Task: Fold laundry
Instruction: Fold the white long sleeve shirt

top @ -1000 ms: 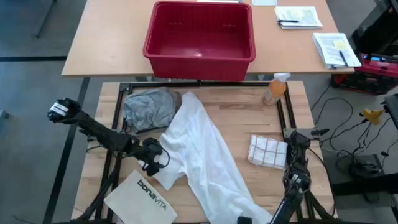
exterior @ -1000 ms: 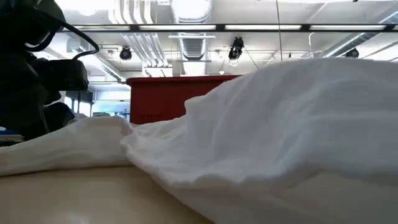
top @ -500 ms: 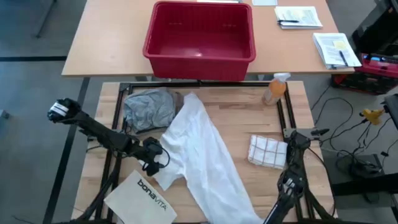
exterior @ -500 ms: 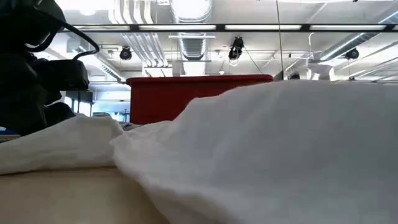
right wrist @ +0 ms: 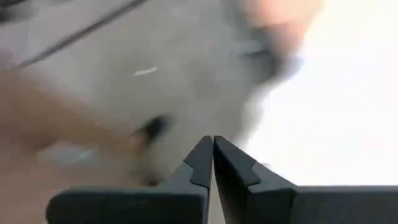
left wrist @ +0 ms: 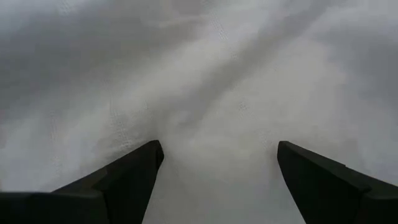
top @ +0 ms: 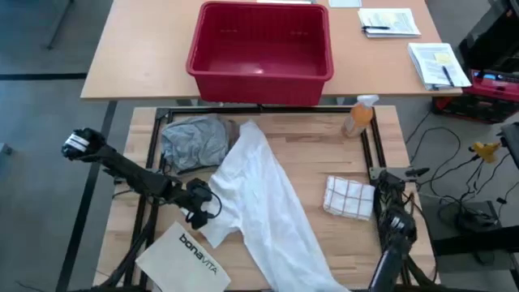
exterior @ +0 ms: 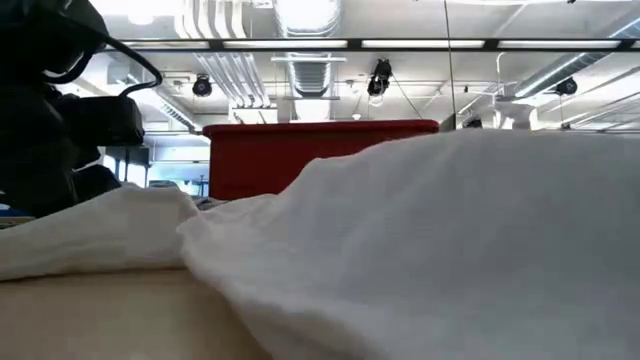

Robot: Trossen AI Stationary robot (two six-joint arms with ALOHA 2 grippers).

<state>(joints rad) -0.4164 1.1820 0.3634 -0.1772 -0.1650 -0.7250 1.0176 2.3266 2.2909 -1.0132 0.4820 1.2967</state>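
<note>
The white shirt point(top: 263, 199) sprawls unfolded down the middle of the table point(top: 324, 146). The left end effector point(top: 203, 204), fingers spread, sits at its left edge, probably about to pinch it. The right end effector point(right wrist: 212, 149), fingers together and empty, waits lower right; next it needs the opposite hem.

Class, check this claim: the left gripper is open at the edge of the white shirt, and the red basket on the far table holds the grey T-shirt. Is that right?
Not quite. In the high view the red basket is empty; the grey T-shirt lies on the work table beside the white shirt. The left gripper is indeed open at the shirt, as the left wrist view shows.
</note>
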